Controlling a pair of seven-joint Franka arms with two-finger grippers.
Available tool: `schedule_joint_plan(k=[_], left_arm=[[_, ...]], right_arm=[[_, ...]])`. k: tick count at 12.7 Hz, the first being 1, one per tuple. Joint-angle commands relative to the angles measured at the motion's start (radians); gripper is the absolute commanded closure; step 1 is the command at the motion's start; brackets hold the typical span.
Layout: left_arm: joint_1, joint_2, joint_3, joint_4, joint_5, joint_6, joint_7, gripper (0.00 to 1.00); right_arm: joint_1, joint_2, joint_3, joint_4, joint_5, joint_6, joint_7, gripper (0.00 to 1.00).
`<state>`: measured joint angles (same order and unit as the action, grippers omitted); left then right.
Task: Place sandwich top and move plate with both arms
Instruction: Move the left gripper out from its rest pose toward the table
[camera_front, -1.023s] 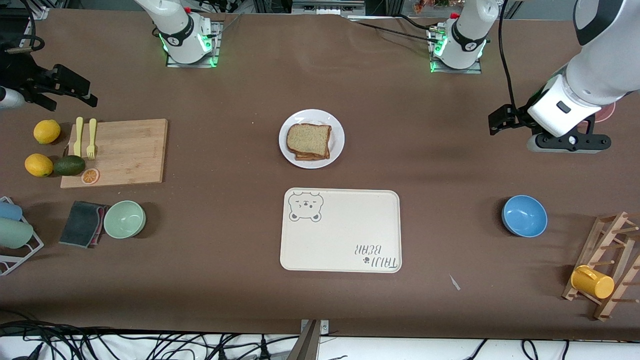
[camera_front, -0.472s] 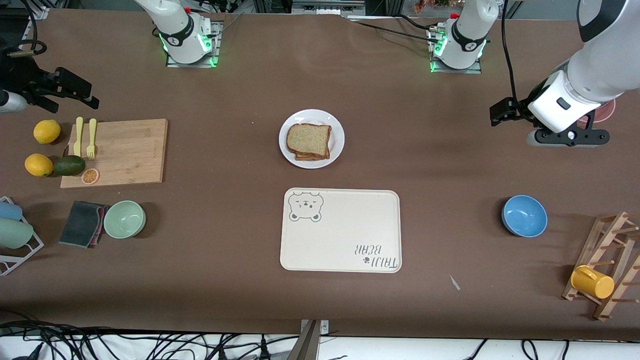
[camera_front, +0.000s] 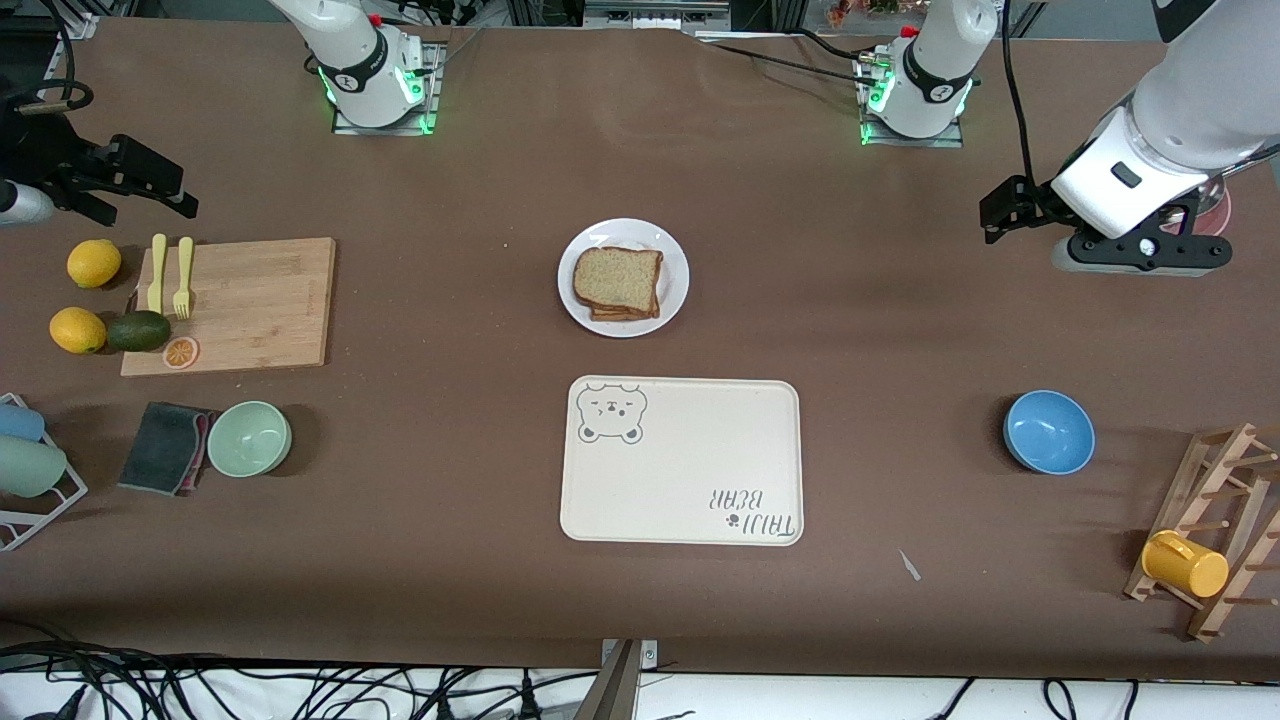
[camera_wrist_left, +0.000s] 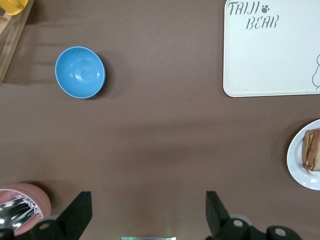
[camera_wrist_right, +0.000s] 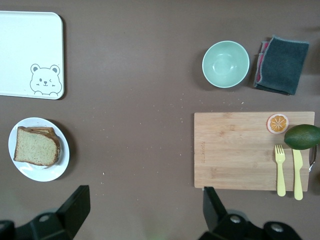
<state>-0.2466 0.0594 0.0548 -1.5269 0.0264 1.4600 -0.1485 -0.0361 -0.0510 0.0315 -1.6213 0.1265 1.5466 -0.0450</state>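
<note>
The sandwich top (camera_front: 617, 277), a light brown slice with a darker crust, lies on top of the stacked bread on the white plate (camera_front: 673, 252) at the table's middle. The right wrist view shows the slice (camera_wrist_right: 36, 146) and the plate (camera_wrist_right: 39, 175); the left wrist view shows only part of the plate and bread. Over the table at the left arm's end, my left gripper (camera_front: 1140, 260) (camera_wrist_left: 148, 212) hangs open and empty next to a pink cup (camera_wrist_left: 25, 202). My right gripper (camera_front: 100, 185) (camera_wrist_right: 145, 210) is open and empty too, up in the air at the right arm's end.
A cream bear-print tray (camera_front: 683, 460) lies nearer the camera than the plate. A blue bowl (camera_front: 1048, 431) and a wooden rack with a yellow mug (camera_front: 1185, 564) sit toward the left arm's end. A cutting board (camera_front: 240, 300), lemons, an avocado, a green bowl (camera_front: 249, 438) and a cloth sit toward the right arm's end.
The left arm has raised its gripper slightly at its own end of the table. The right gripper has shifted only slightly. Plate and bread have not moved.
</note>
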Motion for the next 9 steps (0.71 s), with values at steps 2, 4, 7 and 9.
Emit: schedule_joint_plan(k=[2, 4, 7, 9], left_arm=[[0.001, 0.016, -0.001, 0.024, 0.035, 0.003, -0.002, 0.00], [0.003, 0.016, -0.001, 0.022, 0.035, 0.013, -0.003, 0.00], [0.004, 0.016, 0.000, 0.022, 0.032, 0.013, -0.003, 0.00], [0.004, 0.013, -0.001, 0.022, 0.026, 0.010, -0.003, 0.00]], right_arm=[[-0.013, 0.014, 0.002, 0.017, 0.024, 0.007, -0.015, 0.00], [-0.013, 0.019, 0.002, 0.017, 0.024, 0.010, -0.012, 0.00], [-0.013, 0.019, 0.002, 0.018, 0.024, 0.010, -0.012, 0.00], [-0.013, 0.019, 0.002, 0.018, 0.024, 0.010, -0.012, 0.00]])
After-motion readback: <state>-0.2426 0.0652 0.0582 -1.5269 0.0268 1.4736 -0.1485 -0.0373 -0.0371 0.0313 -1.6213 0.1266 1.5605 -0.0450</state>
